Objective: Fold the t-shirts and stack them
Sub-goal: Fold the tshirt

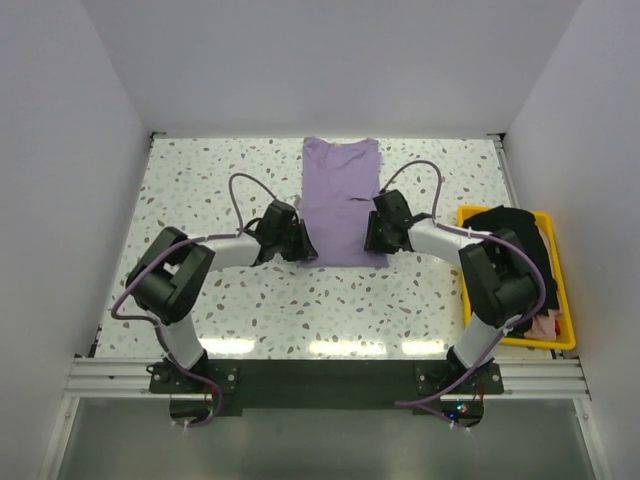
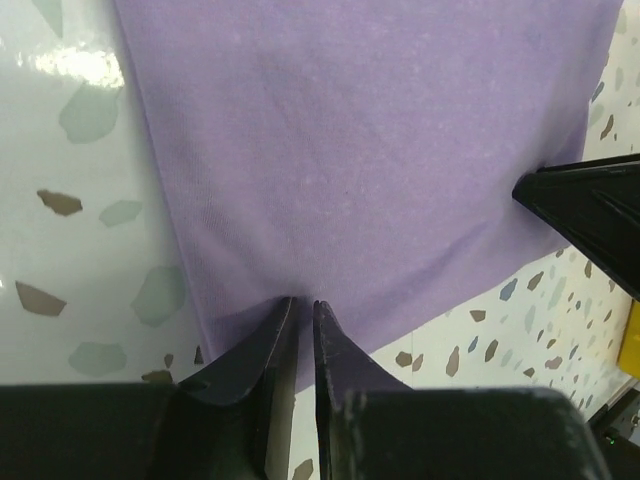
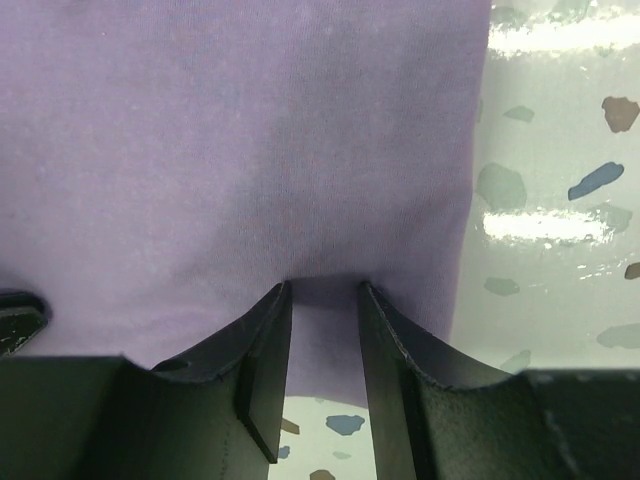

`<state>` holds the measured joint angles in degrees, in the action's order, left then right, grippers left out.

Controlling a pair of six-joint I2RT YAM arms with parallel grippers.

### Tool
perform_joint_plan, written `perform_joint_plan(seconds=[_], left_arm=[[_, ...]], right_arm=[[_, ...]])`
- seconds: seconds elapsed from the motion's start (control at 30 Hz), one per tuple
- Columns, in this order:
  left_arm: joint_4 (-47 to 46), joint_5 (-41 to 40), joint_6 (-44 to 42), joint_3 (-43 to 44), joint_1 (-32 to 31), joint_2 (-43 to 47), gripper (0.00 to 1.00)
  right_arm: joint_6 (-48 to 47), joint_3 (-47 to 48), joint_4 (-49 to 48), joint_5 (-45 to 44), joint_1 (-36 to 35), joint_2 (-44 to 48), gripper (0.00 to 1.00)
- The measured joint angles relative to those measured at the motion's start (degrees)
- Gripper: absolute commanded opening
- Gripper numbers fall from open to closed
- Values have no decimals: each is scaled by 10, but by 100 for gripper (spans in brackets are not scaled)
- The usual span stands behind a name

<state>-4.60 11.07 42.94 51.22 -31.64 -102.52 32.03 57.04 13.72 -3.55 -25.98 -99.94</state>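
**Lavender tee half folded, black one waiting**

The lavender t-shirt lies mid-desk, folded to a narrow strip. The left gripper and right gripper each have narrow jaws pinching its near hem. The cross-fold and the black t-shirt in the yellow bin remain.

Overhead camera looks down; both close wrist views share the t-shirt.

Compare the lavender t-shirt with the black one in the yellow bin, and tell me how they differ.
Colour: the lavender t-shirt is pale purple, while the black t-shirt is dark.
Place: the lavender t-shirt lies on the table, the black t-shirt in the yellow bin.
Pose: the lavender t-shirt is spread flat as a narrow rectangle, and the black t-shirt is heaped and crumpled.
Both are soft cloth.
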Motion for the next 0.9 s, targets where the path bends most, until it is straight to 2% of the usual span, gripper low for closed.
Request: perform_joint_plan(seconds=[0.17,0.6,0.7,0.9], left_arm=[[-3,-19,11,-38,-10,30,10],[7,-43,52,-184,-34,174,9],[31,-44,58,-205,-38,209,11],[115,-62,46,-203,-41,262,22]], right_arm=[[3,-34,-20,-9,-17,24,37],[33,-118,-10,-15,-113,106,37],[40,-136,5,-14,-128,129,38],[45,-162,98,-12,-134,190,40]])
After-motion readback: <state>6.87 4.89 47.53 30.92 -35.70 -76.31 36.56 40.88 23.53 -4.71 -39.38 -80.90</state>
